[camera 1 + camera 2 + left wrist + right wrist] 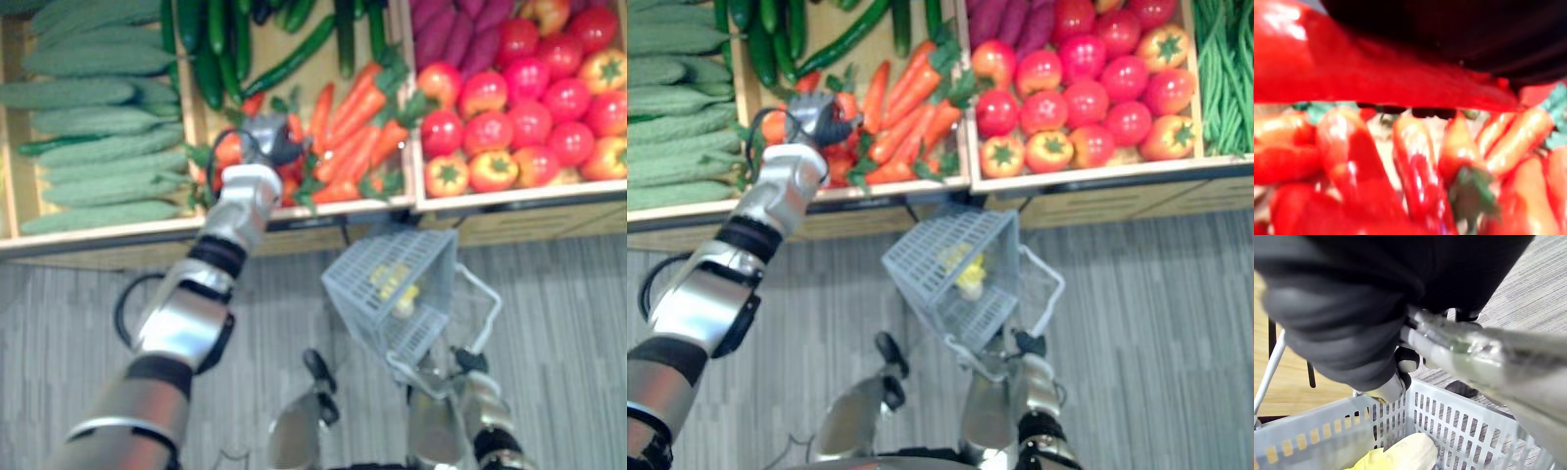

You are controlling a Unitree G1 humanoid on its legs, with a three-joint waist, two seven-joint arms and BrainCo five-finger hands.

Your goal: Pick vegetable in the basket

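My left hand [263,140] reaches into the bin of carrots [358,127]. In the left wrist view a long carrot lies right across under the hand's dark cover, with dark fingertips [1425,112] curled past it. Other carrots [1520,137] lie below. A pale grey slatted basket [421,250] hangs tilted in front of the shelf, with a yellow vegetable [1396,455] inside. My right hand [460,377] is above the basket's near side, shut on its white wire handle [485,294].
On the wooden shelf [509,201], pale cucumbers [88,127] fill the left bin. Dark green cucumbers [216,49] lie behind the carrots. Tomatoes [529,108] and purple sweet potatoes [451,29] fill the right bin, green beans [1225,69] beyond. Grey floor [568,323] lies below.
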